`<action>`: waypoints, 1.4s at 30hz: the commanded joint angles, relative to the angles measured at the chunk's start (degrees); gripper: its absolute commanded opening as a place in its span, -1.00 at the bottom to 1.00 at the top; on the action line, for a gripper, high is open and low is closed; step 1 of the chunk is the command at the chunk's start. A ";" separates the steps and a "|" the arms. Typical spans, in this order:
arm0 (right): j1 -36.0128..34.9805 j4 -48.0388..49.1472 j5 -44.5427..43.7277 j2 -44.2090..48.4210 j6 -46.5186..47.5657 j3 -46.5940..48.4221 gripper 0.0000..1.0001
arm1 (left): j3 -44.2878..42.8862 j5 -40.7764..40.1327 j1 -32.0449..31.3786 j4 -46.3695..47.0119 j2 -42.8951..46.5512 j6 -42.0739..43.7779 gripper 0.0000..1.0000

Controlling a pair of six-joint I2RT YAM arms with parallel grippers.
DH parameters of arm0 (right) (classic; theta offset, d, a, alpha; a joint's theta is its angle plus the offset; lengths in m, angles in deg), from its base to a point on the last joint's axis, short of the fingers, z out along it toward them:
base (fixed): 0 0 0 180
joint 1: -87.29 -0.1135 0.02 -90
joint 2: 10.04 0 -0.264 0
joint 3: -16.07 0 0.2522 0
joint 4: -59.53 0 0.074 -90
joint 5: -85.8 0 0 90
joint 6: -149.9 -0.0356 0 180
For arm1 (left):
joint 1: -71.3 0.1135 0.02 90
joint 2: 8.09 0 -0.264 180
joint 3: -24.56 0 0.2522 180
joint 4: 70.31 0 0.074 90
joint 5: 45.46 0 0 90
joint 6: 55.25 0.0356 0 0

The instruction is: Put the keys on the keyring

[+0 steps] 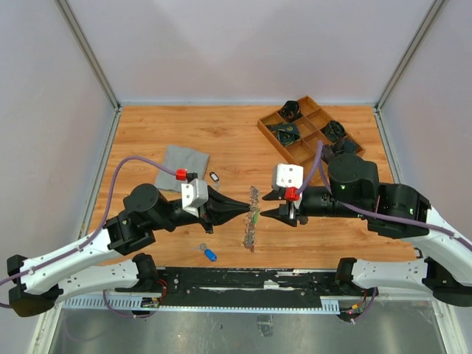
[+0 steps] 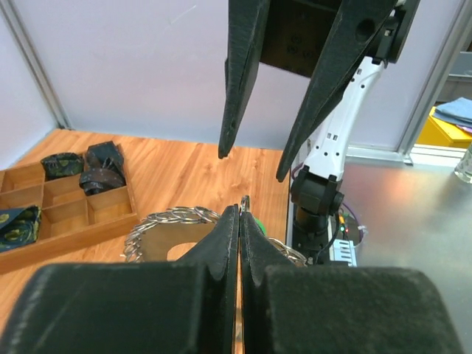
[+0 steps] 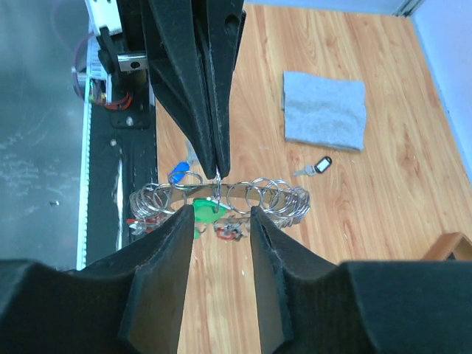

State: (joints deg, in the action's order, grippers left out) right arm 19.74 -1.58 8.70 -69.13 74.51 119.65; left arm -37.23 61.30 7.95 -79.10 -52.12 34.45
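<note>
The keyring (image 1: 251, 219) sits between my two grippers, edge-on in the top view. It is a large metal loop (image 3: 254, 195) crowded with small silver rings and keys (image 2: 168, 219). My left gripper (image 1: 248, 211) is shut, pinching the small split ring (image 2: 245, 200) of a green-tagged key (image 3: 206, 212) at the loop. My right gripper (image 1: 270, 206) faces it from the other side, open, its fingers (image 3: 164, 258) astride the green tag without touching it. A blue-tagged key (image 1: 209, 254) and a black-tagged key (image 1: 214, 177) lie loose on the table.
A grey cloth (image 1: 184, 159) lies at the left rear of the wooden table. A wooden compartment tray (image 1: 274, 123) with dark items stands at the right rear. The metal base rail (image 1: 221, 279) runs along the near edge.
</note>
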 commanded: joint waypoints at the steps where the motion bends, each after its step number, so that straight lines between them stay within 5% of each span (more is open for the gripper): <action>1: -0.57 14.93 -1.78 5.15 -6.76 -8.52 -0.24 | 0.84 -1.34 0.00 6.44 2.82 -0.38 -0.99; 12: -0.52 36.40 -4.68 13.17 -25.47 -22.43 -0.21 | 1.88 -2.29 -0.06 8.50 4.83 -0.24 -0.99; 42: -0.48 33.03 -3.72 12.76 -28.12 -25.11 -0.56 | 2.06 -2.60 -0.04 9.52 5.36 -0.22 -0.99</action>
State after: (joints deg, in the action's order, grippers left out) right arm 19.74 30.79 4.73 -56.28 47.47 94.74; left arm -34.93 59.35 7.97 -74.20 -47.95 34.34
